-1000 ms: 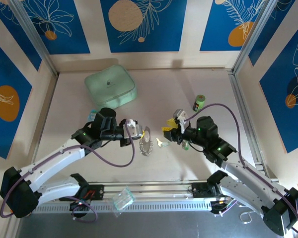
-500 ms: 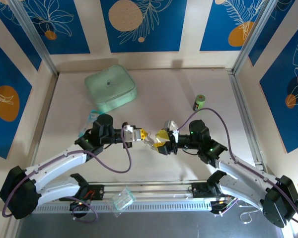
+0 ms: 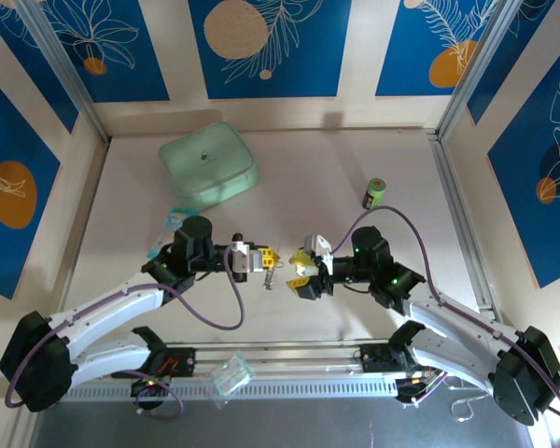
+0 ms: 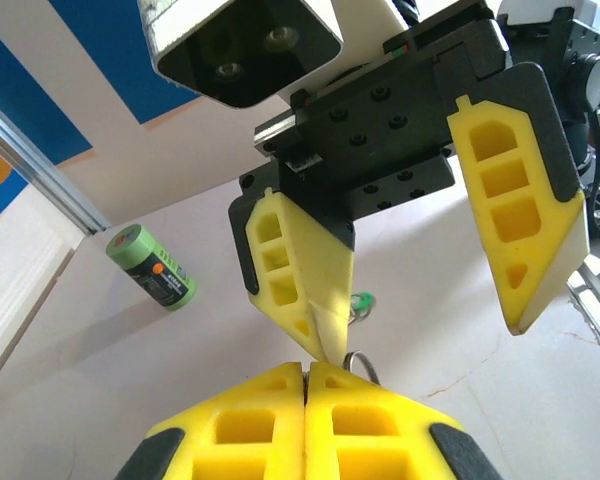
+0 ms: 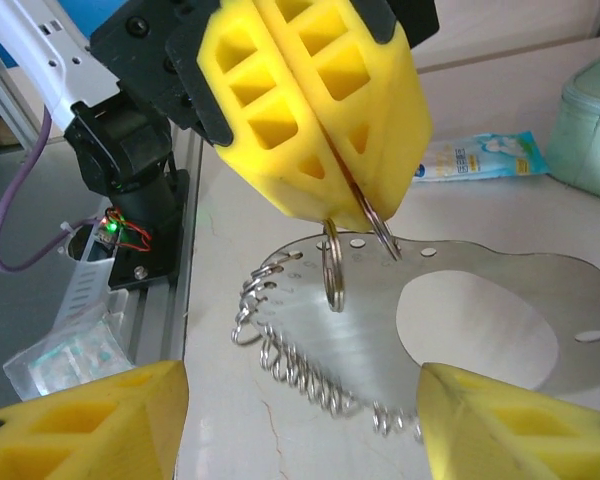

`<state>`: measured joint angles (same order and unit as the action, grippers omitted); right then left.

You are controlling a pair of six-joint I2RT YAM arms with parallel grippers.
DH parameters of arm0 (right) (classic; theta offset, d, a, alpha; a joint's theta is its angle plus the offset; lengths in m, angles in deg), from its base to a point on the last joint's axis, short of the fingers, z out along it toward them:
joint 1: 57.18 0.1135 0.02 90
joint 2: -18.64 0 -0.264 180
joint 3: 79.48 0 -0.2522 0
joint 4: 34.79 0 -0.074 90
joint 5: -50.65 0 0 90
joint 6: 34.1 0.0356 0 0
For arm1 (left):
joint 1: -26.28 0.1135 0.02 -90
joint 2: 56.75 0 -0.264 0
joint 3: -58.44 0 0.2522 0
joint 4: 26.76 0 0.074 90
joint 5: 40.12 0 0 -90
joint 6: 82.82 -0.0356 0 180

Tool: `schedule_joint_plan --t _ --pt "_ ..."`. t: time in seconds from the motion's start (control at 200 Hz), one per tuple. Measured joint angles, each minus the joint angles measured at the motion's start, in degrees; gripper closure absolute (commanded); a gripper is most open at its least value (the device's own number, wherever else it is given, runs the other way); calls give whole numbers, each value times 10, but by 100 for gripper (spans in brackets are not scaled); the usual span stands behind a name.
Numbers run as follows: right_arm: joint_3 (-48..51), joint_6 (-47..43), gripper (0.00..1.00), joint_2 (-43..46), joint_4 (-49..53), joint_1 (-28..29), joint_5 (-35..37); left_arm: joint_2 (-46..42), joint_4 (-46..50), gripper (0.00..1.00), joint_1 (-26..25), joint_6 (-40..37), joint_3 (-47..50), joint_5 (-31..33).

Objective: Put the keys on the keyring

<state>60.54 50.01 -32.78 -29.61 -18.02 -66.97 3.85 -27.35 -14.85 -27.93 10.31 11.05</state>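
Observation:
The keyring [image 5: 380,330] is a flat silvery plate with a big hole and several small split rings along its edge. It hangs from my left gripper [image 5: 352,208], which is shut on a ring at its top. In the top view the left gripper [image 3: 273,256] holds the keyring [image 3: 271,277] well above the table, facing my right gripper [image 3: 298,271]. The right gripper [image 4: 417,330] stands part open with nothing between its fingers, one fingertip [image 4: 310,320] nearly touching the left gripper [image 4: 306,372]. A green-headed key [image 4: 360,300] lies on the table behind that finger.
A mint-green rounded box [image 3: 208,168] sits at the back left. A green can [image 3: 374,193] stands at the right. A blue-and-white packet [image 3: 168,224] lies beside the left arm. A clear plastic bag [image 3: 231,373] rests on the near rail.
The left gripper kept hold of the keyring in the air and moved it slightly. The right gripper moved left, closed in on the left gripper and opened its jaws wider.

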Motion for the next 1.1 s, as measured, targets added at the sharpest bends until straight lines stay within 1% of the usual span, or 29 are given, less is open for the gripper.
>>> schedule_joint_plan --t 0.14,0.445,0.775,0.875,0.945,1.01,1.1 --pt "0 -8 38 1 5 9 0 2 0 100 0 -2 0 -8" --pt "-17 -17 38 -17 4 65 26 8 -9 100 0 1 2 -11" --pt "-28 -50 38 22 35 121 70 8 -15 100 0 2 2 -12" --pt "-26 -57 43 31 39 128 87 8 -15 100 0 2 2 -12" --pt "-13 -58 52 51 24 126 113 8 -15 100 0 2 2 -12" --pt "5 -58 56 75 8 113 139 8 -15 100 0 3 2 -15" --pt "20 -55 62 94 -10 79 159 8 -16 100 0 8 2 -23"
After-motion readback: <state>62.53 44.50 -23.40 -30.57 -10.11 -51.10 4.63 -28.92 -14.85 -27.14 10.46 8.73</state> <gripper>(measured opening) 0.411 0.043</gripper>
